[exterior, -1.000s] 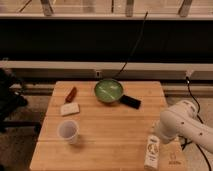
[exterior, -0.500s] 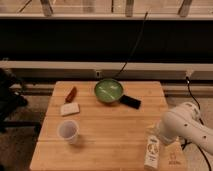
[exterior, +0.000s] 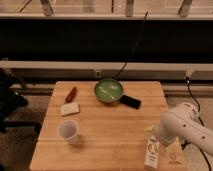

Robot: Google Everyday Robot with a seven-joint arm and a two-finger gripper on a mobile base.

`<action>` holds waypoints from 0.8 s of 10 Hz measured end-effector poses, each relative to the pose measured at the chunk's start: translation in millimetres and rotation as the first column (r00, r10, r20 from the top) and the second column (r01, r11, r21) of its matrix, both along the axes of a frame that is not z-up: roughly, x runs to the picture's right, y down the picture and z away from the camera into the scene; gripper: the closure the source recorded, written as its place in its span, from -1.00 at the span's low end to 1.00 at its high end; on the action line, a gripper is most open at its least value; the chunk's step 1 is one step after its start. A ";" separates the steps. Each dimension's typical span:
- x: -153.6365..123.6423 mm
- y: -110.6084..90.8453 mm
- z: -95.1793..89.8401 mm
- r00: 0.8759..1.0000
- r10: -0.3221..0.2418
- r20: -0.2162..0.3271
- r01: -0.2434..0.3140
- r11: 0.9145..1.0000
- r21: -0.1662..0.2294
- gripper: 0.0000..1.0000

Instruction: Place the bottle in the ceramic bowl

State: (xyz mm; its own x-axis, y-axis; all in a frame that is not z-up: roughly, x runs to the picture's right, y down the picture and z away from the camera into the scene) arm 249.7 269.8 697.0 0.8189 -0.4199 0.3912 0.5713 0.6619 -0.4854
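Start with the table point(exterior: 110, 135) and its edges. The bottle point(exterior: 152, 154) stands upright near the front right corner, close to both the front edge and the right edge. The gripper point(exterior: 154, 136) sits right at the top of the bottle, at the end of the white arm point(exterior: 186, 127) that reaches in from the right. You cannot tell whether it is clamped on the bottle or released.

The green bowl point(exterior: 108, 91) sits near the back edge, about mid-width and well apart from the bottle. A flat black object point(exterior: 130, 101) lies just beside its right rim, on the side facing the bottle. Between the bottle and the bowl you have a broad stretch of bare wood. The left half holds the rest, with the reddish-brown piece and the pale block close together.

Counted on the table:
- one bottle
- one bowl
- one clear plastic cup point(exterior: 68, 131), upright near the front left
- one pale block point(exterior: 70, 109)
- one reddish-brown piece point(exterior: 71, 93) behind the block
- one black object

A dark cable point(exterior: 136, 44) runs up behind the bowl.
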 end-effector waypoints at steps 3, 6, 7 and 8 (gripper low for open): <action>2.3 5.2 2.4 0.996 -0.080 0.046 0.081 0.997 -0.014 -0.60; 3.7 11.7 5.5 0.989 -0.116 0.087 0.119 0.993 -0.027 -0.60; 3.4 14.5 7.4 0.986 -0.129 0.107 0.132 0.991 -0.028 -0.60; 3.4 17.4 8.8 0.982 -0.138 0.126 0.143 0.989 -0.029 -0.60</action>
